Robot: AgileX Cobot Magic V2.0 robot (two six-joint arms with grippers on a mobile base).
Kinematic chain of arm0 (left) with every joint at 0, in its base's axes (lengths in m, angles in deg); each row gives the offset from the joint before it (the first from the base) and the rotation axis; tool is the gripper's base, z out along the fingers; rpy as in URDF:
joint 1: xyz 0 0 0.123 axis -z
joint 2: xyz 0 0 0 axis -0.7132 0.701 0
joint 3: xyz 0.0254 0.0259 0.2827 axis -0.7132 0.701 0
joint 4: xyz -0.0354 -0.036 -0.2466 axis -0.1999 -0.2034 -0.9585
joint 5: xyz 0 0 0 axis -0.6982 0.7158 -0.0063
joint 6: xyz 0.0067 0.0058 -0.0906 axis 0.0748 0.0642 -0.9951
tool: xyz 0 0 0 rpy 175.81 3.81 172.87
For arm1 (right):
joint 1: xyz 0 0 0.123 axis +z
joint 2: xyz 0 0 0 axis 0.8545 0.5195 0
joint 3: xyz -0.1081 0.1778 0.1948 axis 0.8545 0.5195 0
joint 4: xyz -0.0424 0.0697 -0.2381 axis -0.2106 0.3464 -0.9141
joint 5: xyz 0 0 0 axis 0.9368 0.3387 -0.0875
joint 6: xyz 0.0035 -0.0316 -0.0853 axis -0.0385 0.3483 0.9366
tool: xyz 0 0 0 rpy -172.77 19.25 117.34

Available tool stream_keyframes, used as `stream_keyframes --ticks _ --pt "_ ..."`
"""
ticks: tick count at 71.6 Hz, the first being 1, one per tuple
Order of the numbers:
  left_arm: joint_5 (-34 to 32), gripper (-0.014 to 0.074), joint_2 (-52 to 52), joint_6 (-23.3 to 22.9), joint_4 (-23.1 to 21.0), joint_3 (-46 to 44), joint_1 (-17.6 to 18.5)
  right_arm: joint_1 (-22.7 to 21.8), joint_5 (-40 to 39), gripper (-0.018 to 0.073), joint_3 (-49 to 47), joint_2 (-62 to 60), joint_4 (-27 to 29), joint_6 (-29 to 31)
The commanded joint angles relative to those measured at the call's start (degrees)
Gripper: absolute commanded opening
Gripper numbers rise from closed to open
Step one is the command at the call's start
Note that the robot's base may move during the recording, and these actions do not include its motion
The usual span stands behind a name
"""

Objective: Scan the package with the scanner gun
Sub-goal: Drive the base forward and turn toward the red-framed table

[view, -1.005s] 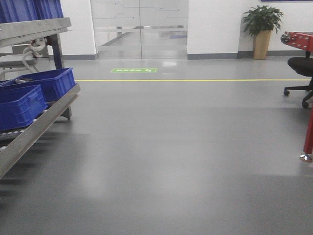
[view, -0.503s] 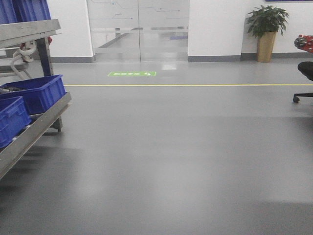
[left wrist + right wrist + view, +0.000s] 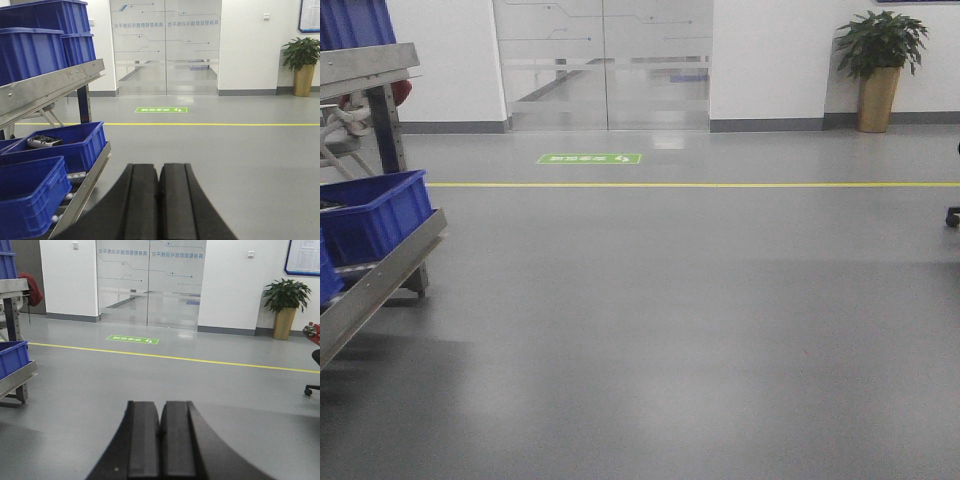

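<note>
No package or scanner gun shows clearly. In the left wrist view a small dark and pale object (image 3: 44, 141) lies in a blue bin (image 3: 80, 147) on the roller rack; I cannot tell what it is. My left gripper (image 3: 159, 167) is shut and empty, held above the grey floor just right of the rack. My right gripper (image 3: 161, 404) is shut and empty over open floor. Neither gripper shows in the front view.
A metal roller rack (image 3: 380, 275) with blue bins (image 3: 375, 215) stands at the left, with more bins (image 3: 35, 45) on its upper shelf. Glass doors (image 3: 605, 65), a yellow floor line (image 3: 720, 184) and a potted plant (image 3: 880, 70) lie ahead. A chair wheel (image 3: 953, 215) shows at the right edge.
The front view has advanced: the rack has slid toward the left edge, and the chair and red table at the right have passed almost out of frame.
</note>
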Motion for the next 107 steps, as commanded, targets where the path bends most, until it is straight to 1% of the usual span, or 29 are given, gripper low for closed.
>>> stream_keyframes --ticks 1,107 --pt "-0.97 -0.0111 -0.23 0.02 -0.06 -0.08 0.01 -0.12 -1.09 -0.0163 -0.05 -0.12 -0.31 -0.22" --pt "-0.97 -0.0111 -0.23 0.02 -0.06 -0.08 0.01 -0.12 -1.09 -0.0163 -0.05 -0.12 -0.31 -0.22"
